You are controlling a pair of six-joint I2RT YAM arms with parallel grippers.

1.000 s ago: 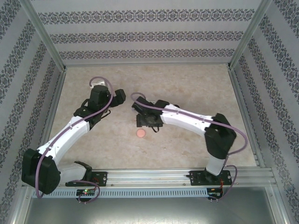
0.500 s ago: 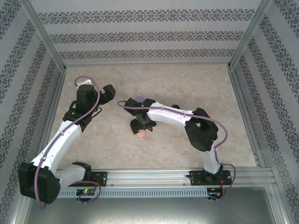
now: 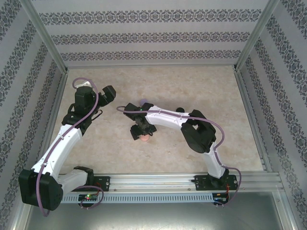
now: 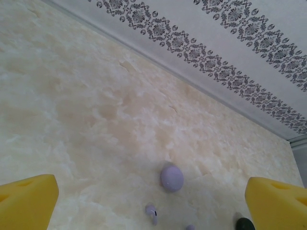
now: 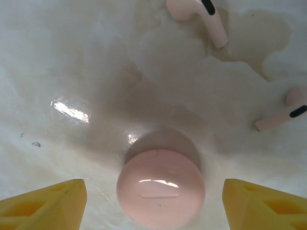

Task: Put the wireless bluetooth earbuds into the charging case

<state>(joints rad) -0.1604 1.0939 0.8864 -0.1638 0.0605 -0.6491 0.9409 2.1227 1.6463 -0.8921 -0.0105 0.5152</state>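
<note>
Wireless bluetooth earbuds, two smooth pink stemmed ones, lie loose on the cream marbled table just beyond the glossy pink round charging case, which is closed. The second pink earbud lies off to one side of it. Your right gripper stands released, its yellow foam fingertips wide on either side of that case with clear gaps, gripping nothing. The right arm reaches leftward, elbow folded, to just left of the table's middle. Your left gripper is spread fully and empty, above the table. Its arm stretches along the left edge. Ahead of it sit a domed lilac case and a tiny lilac earbud.
</note>
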